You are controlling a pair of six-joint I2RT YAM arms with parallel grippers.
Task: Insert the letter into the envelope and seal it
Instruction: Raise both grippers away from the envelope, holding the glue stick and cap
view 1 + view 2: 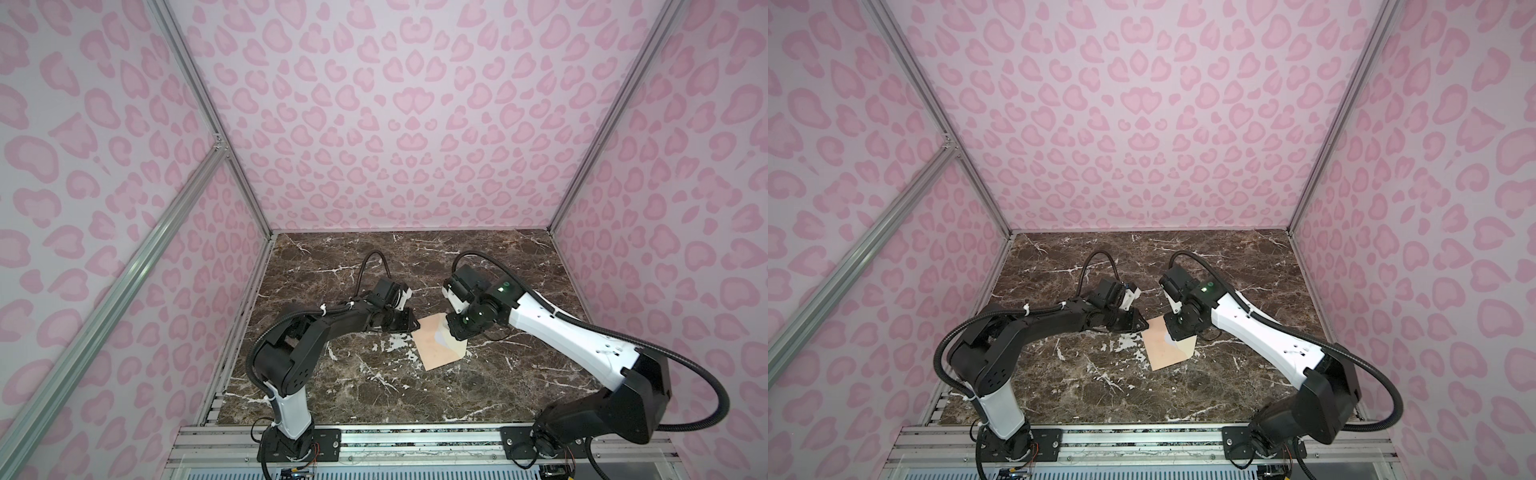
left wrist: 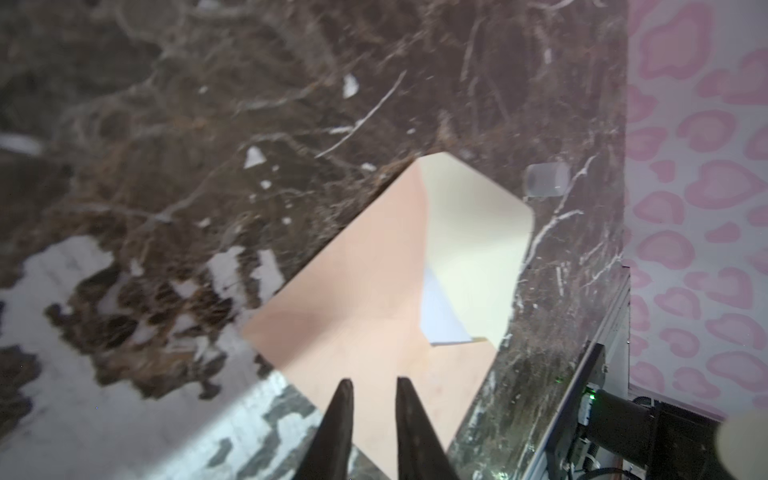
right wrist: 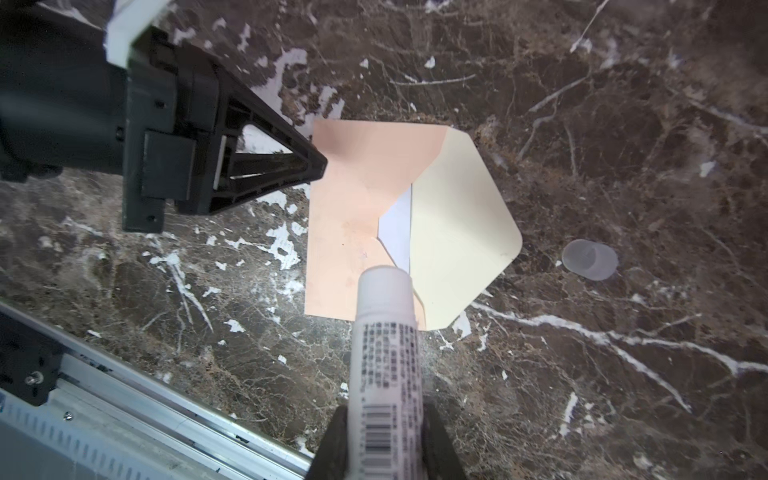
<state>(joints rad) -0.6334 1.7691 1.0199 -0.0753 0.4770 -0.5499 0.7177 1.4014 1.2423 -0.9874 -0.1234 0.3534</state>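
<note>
Envelope (image 3: 353, 199) lies just below left hand (image 2: 372, 380), narrowly parted; right hand (image 3: 384, 411) grips glue stick (image 3: 384, 328).

Peach envelope (image 1: 432, 351) (pale flap (image 1: 455, 347) open) flat on the marble table (image 1: 519, 386), left gripper (image 1: 414, 327) at its corner.

- Marble tabletop (image 1: 374, 390) (image 1: 1100, 395): dark brown w/ white veins, lying flat in both top views.
- Glue stick (image 3: 386, 345): white tube w/ barcode + black print, hanging tilted over the tabletop's middle, not lying on it.
- Clear cap (image 3: 590, 259) (image 2: 546, 178): small frosted cup, lying on its side on bare tabletop, apart from the tube.
- Pink leopard-print walls (image 1: 415, 124): standing round the tabletop's far, L & R sides.
- Alu posts (image 1: 199, 95): rising from the tabletop's far corners.
- Alu rail (image 1: 415, 440): running along the tabletop's near edge, w/ a vented panel (image 1: 374, 473) sitting just past it.
</note>
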